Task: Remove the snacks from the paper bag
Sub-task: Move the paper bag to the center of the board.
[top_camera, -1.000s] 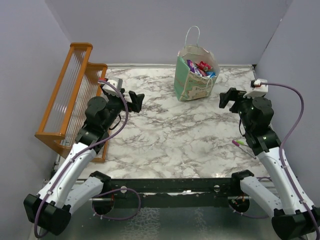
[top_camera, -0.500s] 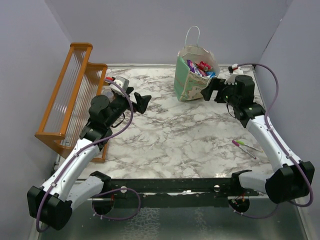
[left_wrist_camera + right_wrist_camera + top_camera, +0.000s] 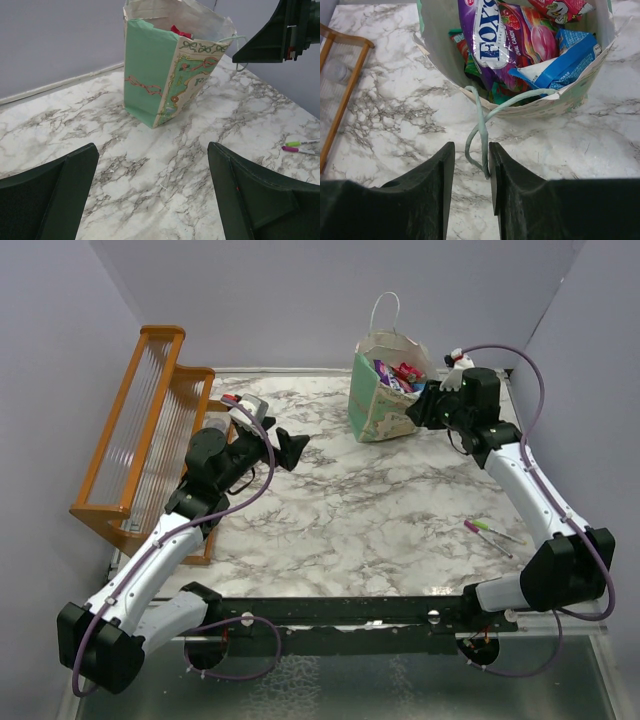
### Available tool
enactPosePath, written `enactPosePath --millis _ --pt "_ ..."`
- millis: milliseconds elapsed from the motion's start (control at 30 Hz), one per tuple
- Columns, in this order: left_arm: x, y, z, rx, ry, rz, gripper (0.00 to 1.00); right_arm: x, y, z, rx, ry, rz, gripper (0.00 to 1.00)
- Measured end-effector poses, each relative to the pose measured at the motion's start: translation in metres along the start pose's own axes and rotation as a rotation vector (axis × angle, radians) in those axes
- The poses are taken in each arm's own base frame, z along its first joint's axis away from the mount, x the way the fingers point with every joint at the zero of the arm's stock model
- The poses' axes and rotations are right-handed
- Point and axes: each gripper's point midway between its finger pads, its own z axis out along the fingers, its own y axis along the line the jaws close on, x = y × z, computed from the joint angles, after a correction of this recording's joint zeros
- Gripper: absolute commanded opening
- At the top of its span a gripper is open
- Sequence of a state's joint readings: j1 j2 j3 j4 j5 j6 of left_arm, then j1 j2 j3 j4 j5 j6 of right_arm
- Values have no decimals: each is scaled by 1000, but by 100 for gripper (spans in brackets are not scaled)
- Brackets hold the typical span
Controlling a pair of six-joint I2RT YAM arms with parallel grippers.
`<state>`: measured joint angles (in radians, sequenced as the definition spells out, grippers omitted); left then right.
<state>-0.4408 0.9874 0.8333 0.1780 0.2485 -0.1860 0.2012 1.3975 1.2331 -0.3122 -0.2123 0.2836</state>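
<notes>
The pale-green paper bag [image 3: 383, 405] stands upright at the back of the marble table, its mouth open. Shiny snacks [image 3: 400, 374] fill it; the right wrist view shows a purple packet [image 3: 495, 35] and a blue one [image 3: 565, 62] on top. My right gripper [image 3: 420, 410] hovers at the bag's right side, its jaws narrowed around the bag's hanging loop handle [image 3: 482, 127]. The handle touches one finger and a gap remains beside the other. My left gripper [image 3: 290, 448] hangs wide open over bare table, left of the bag [image 3: 160, 75], holding nothing.
An orange wooden rack [image 3: 150, 430] stands along the left edge, beside my left arm. Pink and green pens [image 3: 490, 532] lie on the table near the right side. Grey walls close in the back and both sides.
My right arm swung down and left to the bag's right side and its jaws narrowed around the loop handle. My left gripper edged right toward the bag.
</notes>
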Motion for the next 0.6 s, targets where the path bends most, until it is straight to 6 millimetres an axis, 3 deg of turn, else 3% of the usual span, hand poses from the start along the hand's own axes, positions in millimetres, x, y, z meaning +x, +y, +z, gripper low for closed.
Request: enactPosePath --millis 233,600 --pt "1 0 1 -1 4 1 93 7 4 -2 -28 33 -17 2" --pt "4 -2 0 5 15 -2 93 17 27 -17 -151 101 -42 1"
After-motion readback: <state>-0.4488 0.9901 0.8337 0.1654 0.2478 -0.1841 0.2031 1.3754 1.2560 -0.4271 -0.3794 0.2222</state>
